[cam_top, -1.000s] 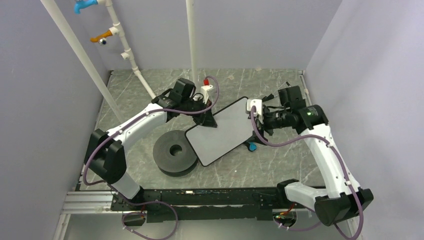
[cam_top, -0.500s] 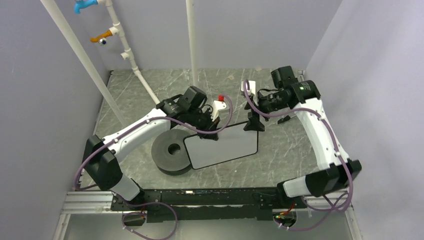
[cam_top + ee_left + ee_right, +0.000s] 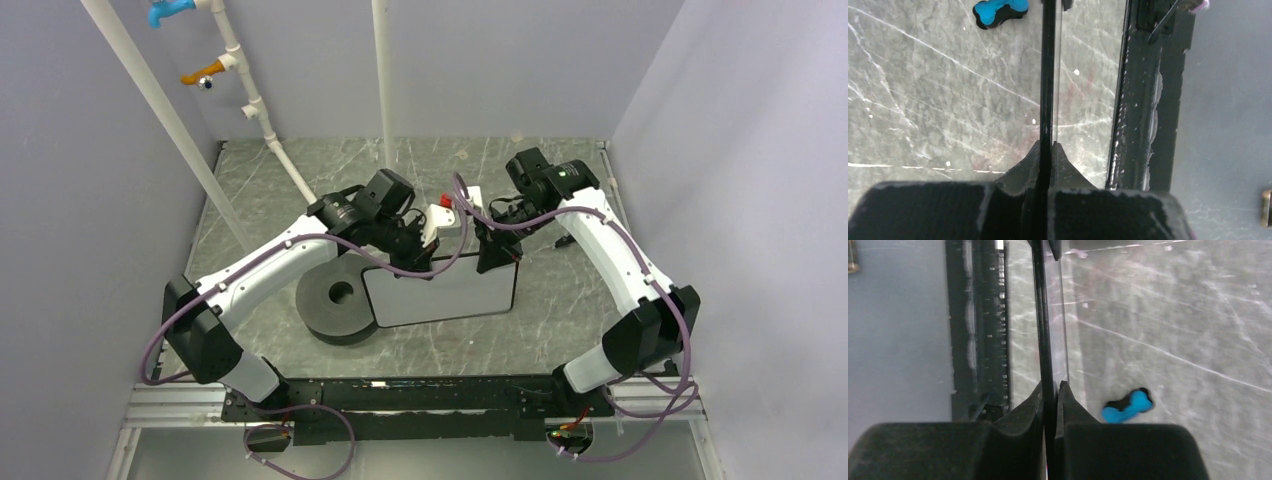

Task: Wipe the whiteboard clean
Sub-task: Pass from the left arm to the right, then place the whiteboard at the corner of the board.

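Observation:
The whiteboard (image 3: 447,294) stands tilted up on its long edge at the table's middle, its white face toward the arms' bases with no writing that I can make out. My left gripper (image 3: 428,268) is shut on its top edge near the left end. My right gripper (image 3: 497,262) is shut on the same edge near the right end. In each wrist view the board shows edge-on as a thin black line (image 3: 1048,75) (image 3: 1042,315) pinched between the jaws (image 3: 1047,146) (image 3: 1050,386). The blue-and-black eraser (image 3: 1000,11) (image 3: 1127,406) lies on the table beyond the board, hidden in the top view.
A thick black disc (image 3: 335,305) with a centre hole lies against the board's left end. White pipes (image 3: 383,80) rise at the back and back left. A black rail (image 3: 400,395) runs along the near edge. Grey walls close in both sides.
The right arm swung in from the right, came down on the board's top edge and shut on it. The board turned from slanted to nearly parallel to the near edge. The left arm shifted toward the near edge.

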